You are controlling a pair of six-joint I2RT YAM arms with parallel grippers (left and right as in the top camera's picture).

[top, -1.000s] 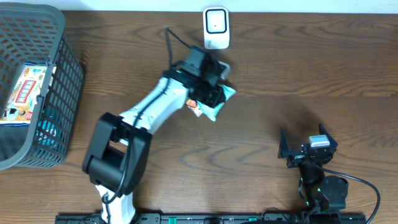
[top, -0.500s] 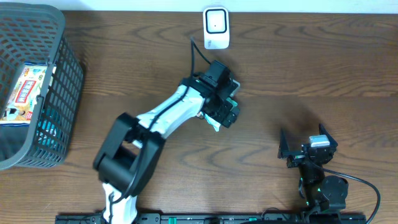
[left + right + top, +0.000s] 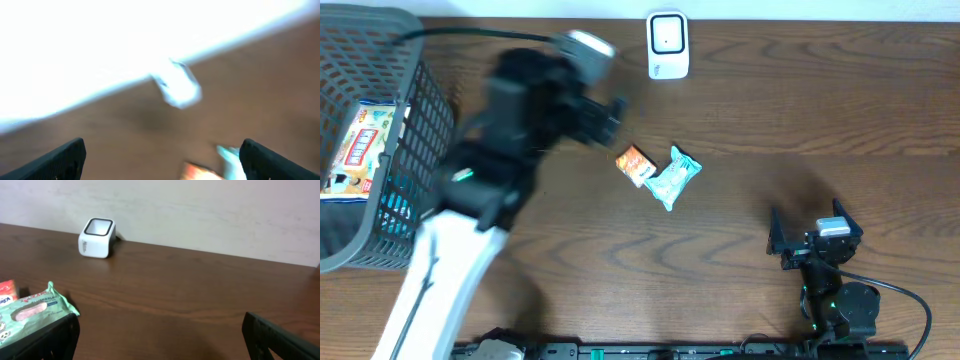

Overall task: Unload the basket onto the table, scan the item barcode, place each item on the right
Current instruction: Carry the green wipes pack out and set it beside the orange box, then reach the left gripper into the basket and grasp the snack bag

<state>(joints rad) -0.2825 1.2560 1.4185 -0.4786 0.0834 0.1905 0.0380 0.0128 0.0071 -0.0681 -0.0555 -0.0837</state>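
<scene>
**Packets on desk, both pincers empty**

The green packet (image 3: pixel 673 177) lies flat on the desk (image 3: pixel 770 110), just beside an orange packet (image 3: pixel 635 165) and near the scanner (image 3: pixel 667 44). The left pincer (image 3: pixel 162 150) gapes wide and holds nothing, and so does the right pincer (image 3: pixel 160 337). The green packet looks light, soft and slippery, so pinch across its middle.

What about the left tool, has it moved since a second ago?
Yes. In the overhead view the left tool has swung left, from just below the scanner toward the basket, leaving the green packet behind.
</scene>
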